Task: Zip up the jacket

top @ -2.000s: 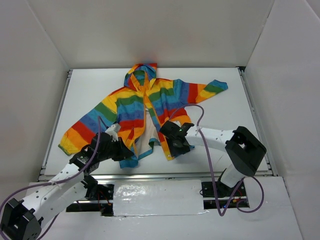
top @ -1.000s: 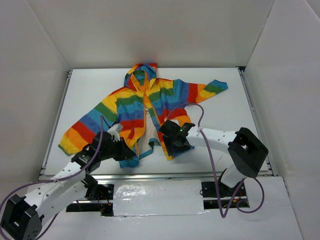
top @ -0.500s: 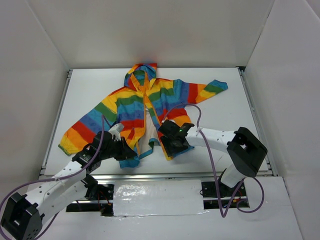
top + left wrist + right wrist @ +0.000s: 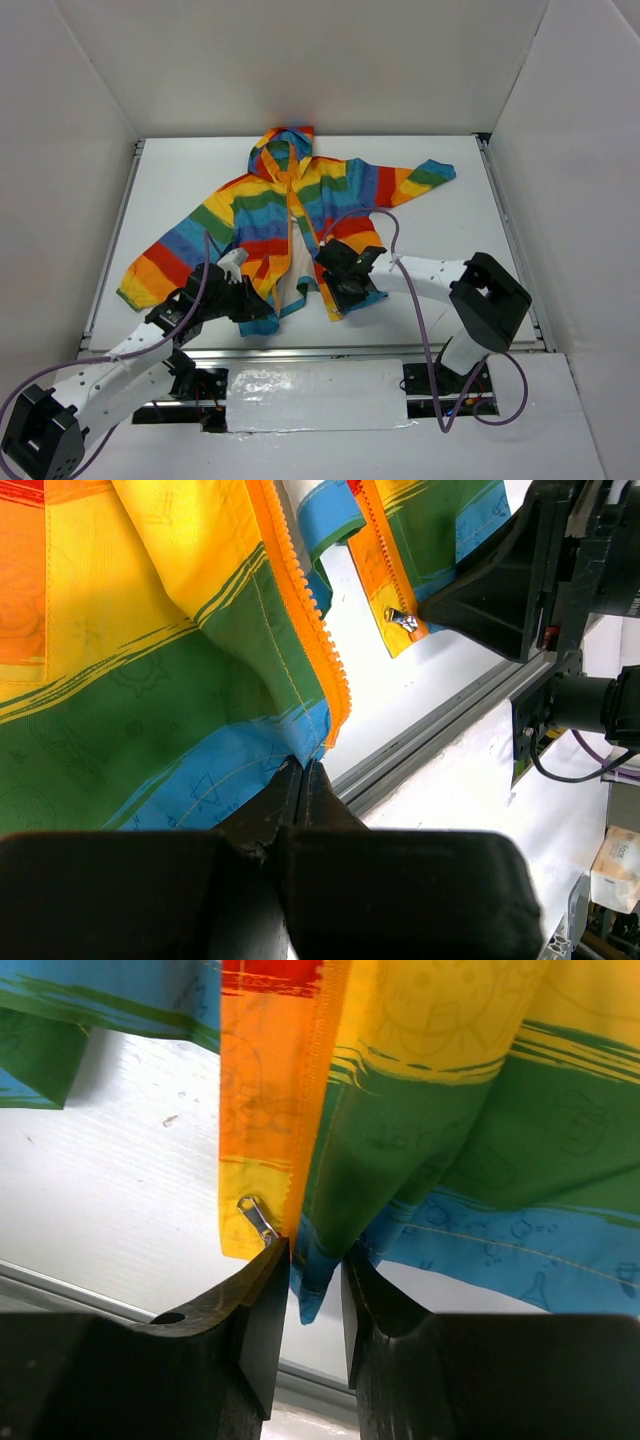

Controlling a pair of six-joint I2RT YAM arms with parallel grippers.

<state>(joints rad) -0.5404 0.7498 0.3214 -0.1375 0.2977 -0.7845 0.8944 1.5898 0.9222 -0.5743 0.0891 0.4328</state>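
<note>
The rainbow-striped hooded jacket lies flat on the white table, its front open at the bottom with the white lining showing. My left gripper is shut on the blue hem corner of the jacket's left front panel, beside its orange zipper teeth. My right gripper is closing on the folded blue hem of the right front panel, just right of the orange zipper band and its silver zipper pull. The pull also shows in the left wrist view.
The table's metal front rail runs just below both grippers. White walls enclose the table on three sides. The jacket's sleeves spread out to the left and the far right.
My right gripper has shifted a little left with the hem, narrowing the gap between the two front panels. My left gripper has stayed in place.
</note>
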